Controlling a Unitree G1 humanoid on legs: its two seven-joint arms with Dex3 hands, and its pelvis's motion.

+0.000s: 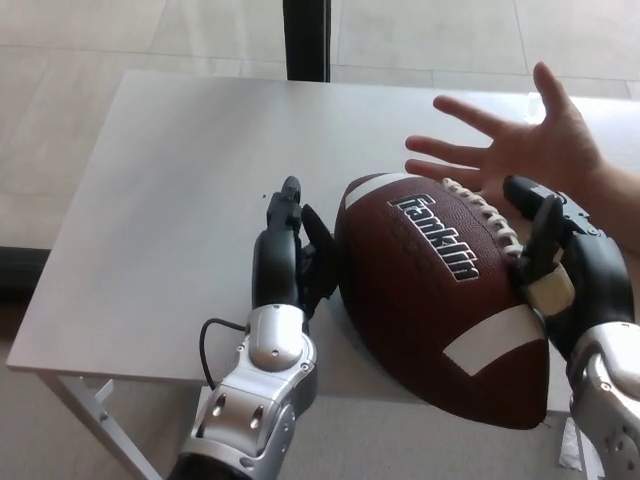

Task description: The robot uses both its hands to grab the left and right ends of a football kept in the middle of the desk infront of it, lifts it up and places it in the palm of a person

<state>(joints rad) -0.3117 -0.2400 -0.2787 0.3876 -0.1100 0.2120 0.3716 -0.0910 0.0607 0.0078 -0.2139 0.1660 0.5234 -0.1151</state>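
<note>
A brown Franklin football point(440, 290) with white stripes and white laces fills the middle right of the head view, tilted with its right end low and near me. My left hand point(295, 250) presses its black fingers against the ball's left end. On the ball's upper right side, beside the laces, my right hand point(552, 262) presses with fingers open. The ball is held between the two hands over the white desk point(170, 200). Just behind the ball, a person's open palm point(525, 145) faces up with fingers spread.
A dark post point(307, 38) stands behind the desk's far edge. The desk's near edge runs under my left forearm point(255, 400), and a tiled floor point(60, 60) lies beyond. White scraps point(570, 445) lie on the floor at bottom right.
</note>
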